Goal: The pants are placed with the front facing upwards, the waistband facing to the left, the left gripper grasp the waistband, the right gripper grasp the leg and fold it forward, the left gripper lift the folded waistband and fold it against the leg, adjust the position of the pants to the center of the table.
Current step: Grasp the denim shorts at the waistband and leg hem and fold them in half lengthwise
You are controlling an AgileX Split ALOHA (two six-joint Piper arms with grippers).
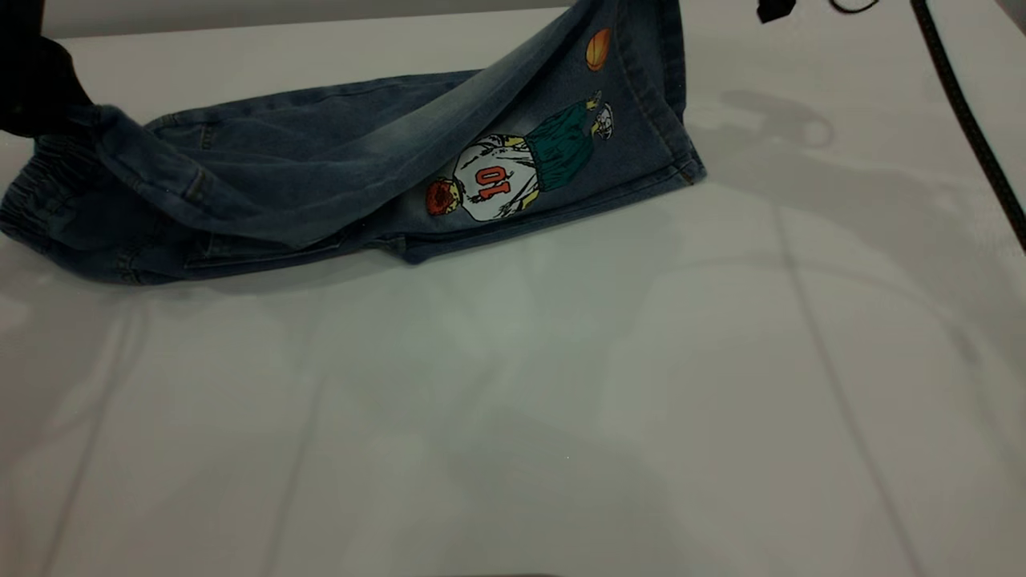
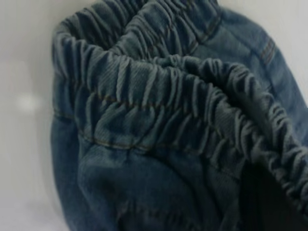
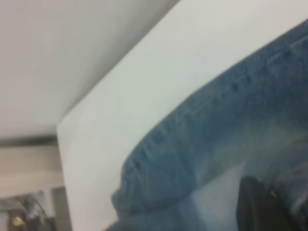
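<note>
The blue denim pants (image 1: 321, 160) lie along the far side of the table (image 1: 513, 401), half lifted. My left gripper (image 1: 72, 108) at the far left is shut on the ruffled waistband (image 2: 159, 82) and holds a fold of it just above the table. A dark finger (image 2: 269, 202) shows against the gathered denim in the left wrist view. The leg (image 1: 561, 120) is pulled up and over, its back showing the number 10 player print (image 1: 497, 180). Its hem rises out of the exterior view's top. My right gripper (image 3: 262, 207) is shut on that leg in the right wrist view.
A black cable (image 1: 962, 104) runs down the table's far right side. The table's far edge (image 1: 321, 24) passes just behind the pants. The near half of the tabletop is bare white surface.
</note>
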